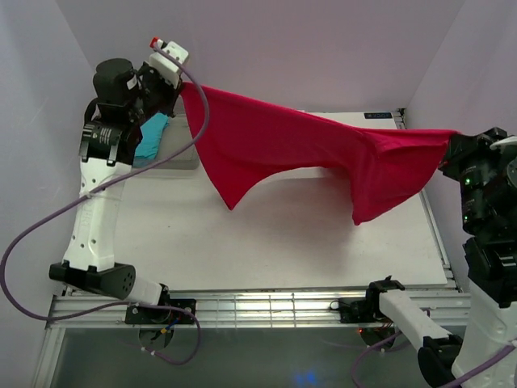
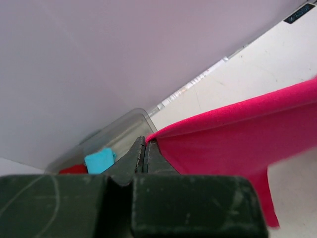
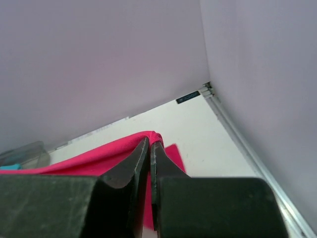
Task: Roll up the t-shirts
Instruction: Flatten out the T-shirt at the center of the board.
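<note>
Seen from above, the magenta-pink t-shirt (image 1: 307,149) hangs stretched in the air over the far half of the white table (image 1: 242,250), held at both ends. The left gripper (image 1: 181,87) has the far-left corner, raised high. The right gripper (image 1: 449,150) has the other end, about as high, by the table's right edge. Between them the top edge runs taut and roughly level. Two pointed flaps sag below it, one left of the middle and one near the right; whether their tips touch the table cannot be told. Only this view takes in the whole span.

The left wrist view shows what the overhead one hides: dark fingers pressed together, with the shirt's folded edge pinched at their tips. Behind them, at the far left, stands a clear plastic bin (image 2: 124,130) with rounded corners, holding a turquoise cloth (image 2: 99,161) and a darker red cloth (image 2: 74,169) beside it. In the right wrist view that gripper's fingers are likewise clamped on a small bunched tuck of pink fabric, with the table's far-right corner beyond.

The shirt is soft, matte and plain, smooth where it is pulled tight and loosely folded where it droops.
</note>
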